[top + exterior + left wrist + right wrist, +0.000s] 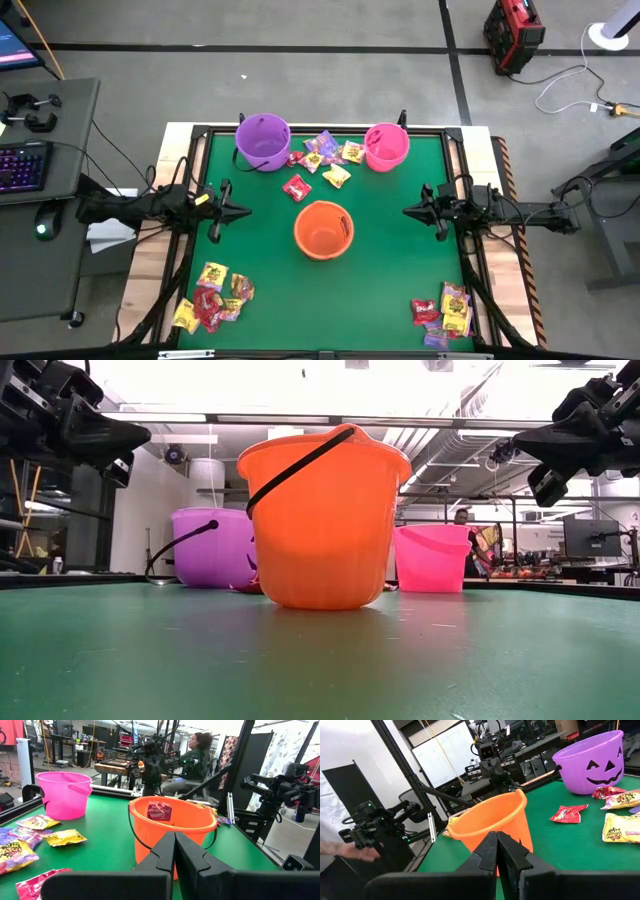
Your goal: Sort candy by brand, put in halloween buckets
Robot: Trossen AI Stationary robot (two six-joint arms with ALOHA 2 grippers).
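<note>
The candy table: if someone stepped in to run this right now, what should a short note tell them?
Left gripper: shut, empty, at the table's left side.
Right gripper: shut, empty, at the right side.
Orange bucket sits mid-table; the purple bucket and pink bucket stand at the far edge.
Done: no candy yet inside the orange bucket.
Left: loose candy between the far buckets, plus piles at the near left and near right.

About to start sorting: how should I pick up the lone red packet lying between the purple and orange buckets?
Come straight down on the red packet from above with the left hand, which is nearer. It lies flat and apart from the other candy, so pinch across its narrow width at the middle; the crinkled wrapper should bunch between the fingers.
</note>
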